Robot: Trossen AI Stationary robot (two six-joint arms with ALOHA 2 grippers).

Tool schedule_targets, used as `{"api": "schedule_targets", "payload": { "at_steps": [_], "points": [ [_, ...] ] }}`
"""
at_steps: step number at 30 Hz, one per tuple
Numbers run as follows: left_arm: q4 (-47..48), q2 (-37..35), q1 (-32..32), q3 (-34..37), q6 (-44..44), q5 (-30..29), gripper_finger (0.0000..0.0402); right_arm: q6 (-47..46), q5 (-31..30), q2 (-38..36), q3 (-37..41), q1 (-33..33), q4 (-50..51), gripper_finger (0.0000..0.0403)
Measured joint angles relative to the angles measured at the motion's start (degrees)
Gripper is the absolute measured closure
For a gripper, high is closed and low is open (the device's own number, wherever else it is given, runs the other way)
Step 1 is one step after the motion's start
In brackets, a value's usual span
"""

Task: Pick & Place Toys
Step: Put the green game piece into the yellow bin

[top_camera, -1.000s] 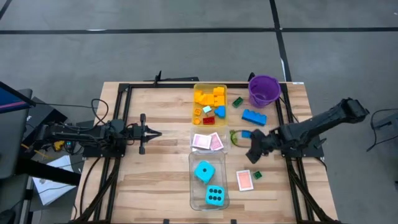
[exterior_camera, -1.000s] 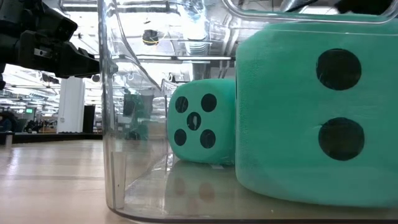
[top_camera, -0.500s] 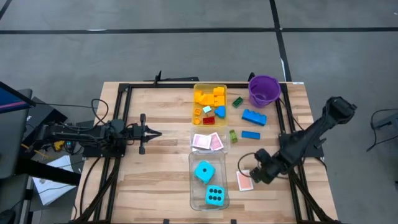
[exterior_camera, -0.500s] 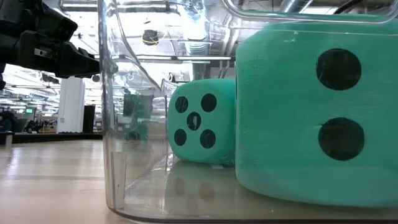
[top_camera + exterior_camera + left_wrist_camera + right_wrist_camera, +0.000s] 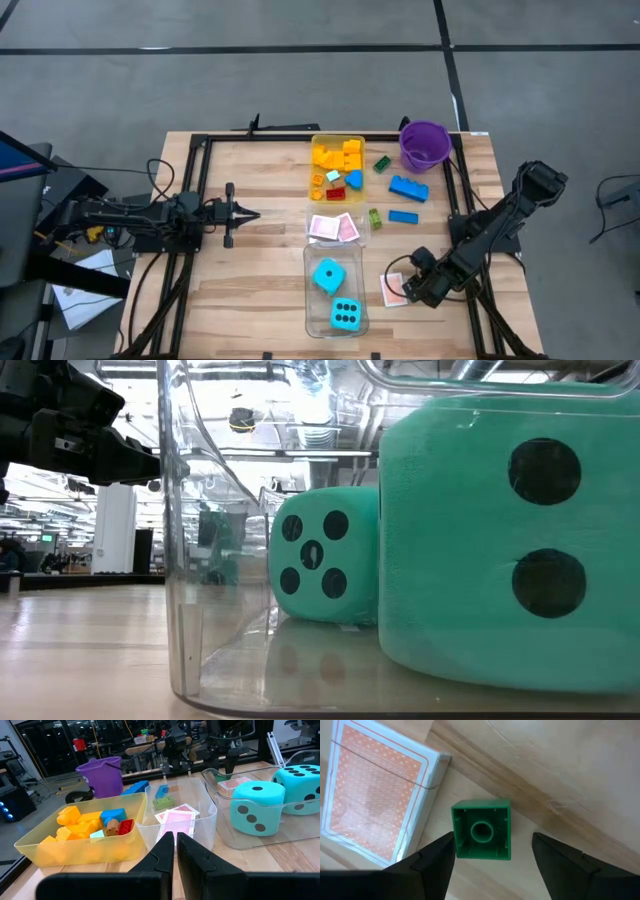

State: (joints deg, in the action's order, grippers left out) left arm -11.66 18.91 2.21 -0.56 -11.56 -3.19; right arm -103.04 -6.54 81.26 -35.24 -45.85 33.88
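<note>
the right gripper (image 5: pixel 492 852) hangs low over the table at about four o'clock, fingers (image 5: pixel 432 862) spread, a small green brick (image 5: pixel 481 836) lying hollow side up between them — untouched by either one. a deck of pink-backed cards (image 5: pixel 375 795) lies just beside the brick. the left gripper (image 5: pixel 248 215) waits at nine o'clock, fingers pressed together, holding nothing — two cyan dice (image 5: pixel 328 275) sit in a clear tray (image 5: pixel 310 300) at six o'clock.

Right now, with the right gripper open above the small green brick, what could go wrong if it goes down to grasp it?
The open right gripper straddles the small green plastic brick, which lies hollow side up beside the pink-backed deck of playing cards. One finger is close to the deck, so it might push or pinch it. The brick could also slip or tip.
</note>
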Motion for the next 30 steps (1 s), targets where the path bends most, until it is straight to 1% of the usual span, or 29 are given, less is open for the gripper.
{"api": "schedule_targets", "payload": {
  "at_steps": [9,15,30],
  "points": [
    [0.0,0.0,0.0,0.0,0.0,0.0,0.0385,4.0,-1.1,-0.7,0.2,2.3,0.4,0.0148],
    [0.0,0.0,0.0,0.0,0.0,0.0,0.0385,7.2,-0.6,-0.3,0.2,4.2,0.3,0.0148],
    [0.0,0.0,0.0,0.0,0.0,0.0,0.0385,7.5,-0.8,-0.3,0.2,4.3,0.2,0.0148]
  ]
}}
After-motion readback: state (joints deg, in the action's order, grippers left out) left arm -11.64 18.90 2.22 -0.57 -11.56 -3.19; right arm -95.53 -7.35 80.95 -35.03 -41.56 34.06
